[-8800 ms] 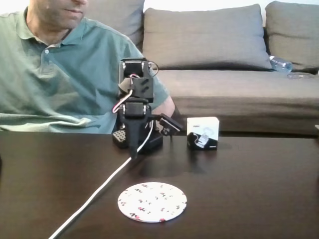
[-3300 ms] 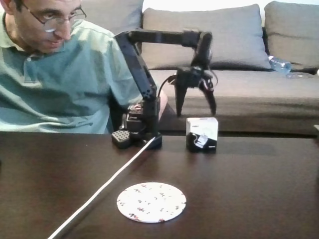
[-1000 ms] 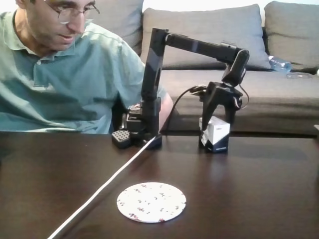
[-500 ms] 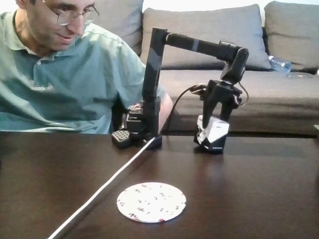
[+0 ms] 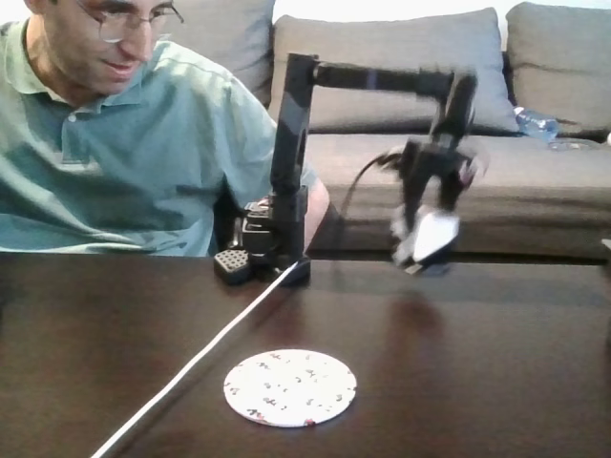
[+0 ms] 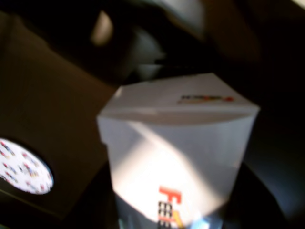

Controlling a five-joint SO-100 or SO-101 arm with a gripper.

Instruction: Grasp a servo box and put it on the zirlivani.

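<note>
- Gripper (image 5: 427,250) is clamped on the servo box (image 5: 427,239), fingers pointing down from above. Box is off the table (image 5: 496,363), hanging tilted with one corner low.
- Tilt suggests the grip sits off-centre or across a corner, so the box pivoted when lifted. Just my read.
- Heavy motion blur on the wrist and box in the fixed view, so the arm is mid-swing. Can't make out exact finger contact points.
- In the wrist view the servo box (image 6: 178,148) sits close under the camera: white top, red print low on the near face. Fingers not resolvable there.
- Zirlivani (image 5: 290,386) lies flat near the front edge of the table, well apart from the box, lower left of it in the fixed view. It shows at the left edge of the wrist view (image 6: 21,167), so it's within the line of approach.
- White cable (image 5: 205,353) runs diagonally from the arm base, passing just left of the disc. Carry path should stay right of it.
- A person (image 5: 124,143) sits behind the table beside the base, looking down and not touching the arm.
- Next, as I judge it: swing toward the disc, lower, level out before release, or the box may land on an edge and tip.
</note>
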